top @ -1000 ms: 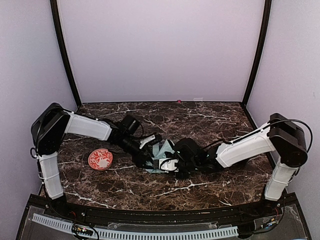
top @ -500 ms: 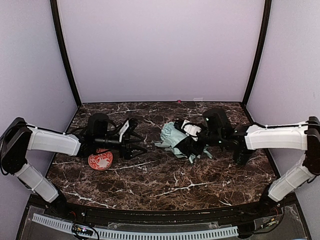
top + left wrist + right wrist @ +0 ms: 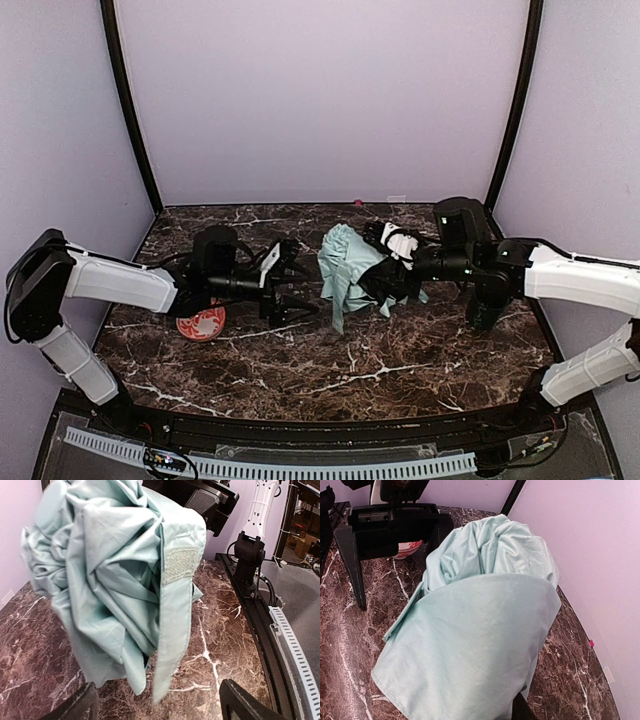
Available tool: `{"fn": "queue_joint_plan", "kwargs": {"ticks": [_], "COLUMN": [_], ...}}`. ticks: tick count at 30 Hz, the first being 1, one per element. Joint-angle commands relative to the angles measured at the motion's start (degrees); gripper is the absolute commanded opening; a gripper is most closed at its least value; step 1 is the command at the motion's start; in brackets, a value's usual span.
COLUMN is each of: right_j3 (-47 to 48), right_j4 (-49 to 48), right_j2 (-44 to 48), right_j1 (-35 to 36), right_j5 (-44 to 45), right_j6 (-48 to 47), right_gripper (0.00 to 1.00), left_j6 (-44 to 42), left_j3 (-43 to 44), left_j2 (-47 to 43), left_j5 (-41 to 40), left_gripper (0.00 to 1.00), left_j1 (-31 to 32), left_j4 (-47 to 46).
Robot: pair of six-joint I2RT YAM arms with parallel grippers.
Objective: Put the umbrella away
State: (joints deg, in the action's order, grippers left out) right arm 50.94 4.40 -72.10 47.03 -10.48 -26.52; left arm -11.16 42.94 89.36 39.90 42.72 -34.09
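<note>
**Right gripper pinching bunched umbrella, left gripper spread wide**

Right gripper is clamped on the umbrella. Its fingertips are buried in the mint fabric and hidden in its own wrist view. The umbrella is a crumpled bundle held up over the marble table, sticking out ahead of the right gripper toward the left one. Closure strap with a velcro patch dangles straight down from the bundle; can't tell if its tip touches the table. Left gripper jaws are wide apart with nothing between them, and the bundle hangs just ahead of its fingertips, not touching. Red patterned dish is on the table behind the left gripper, partly under that arm
</note>
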Motion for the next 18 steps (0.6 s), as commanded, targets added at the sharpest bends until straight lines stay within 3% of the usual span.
{"fn": "queue_joint_plan", "kwargs": {"ticks": [1,8,18], "right_j3": [4.0,7.6,11.8], "right_j4": [-3.2,-2.0,-0.3], "right_j2": [1.8,2.6,4.3], "right_j1": [-0.3,-1.0,-1.4], "right_j5": [-0.9,-4.9,-10.3], "right_j6": [-0.6,0.4,1.8], "right_gripper": [0.00,0.00,0.00], "left_j6": [-1.4,2.4,4.4], "left_j3": [1.9,-2.9,-3.7], "left_j2": [2.2,2.9,7.0], "left_j5": [4.3,-0.5,-1.1], "left_gripper": [0.81,0.68,0.83], "left_j1": [3.3,4.3,4.5], "left_j4": [0.5,-13.3,-23.0]}}
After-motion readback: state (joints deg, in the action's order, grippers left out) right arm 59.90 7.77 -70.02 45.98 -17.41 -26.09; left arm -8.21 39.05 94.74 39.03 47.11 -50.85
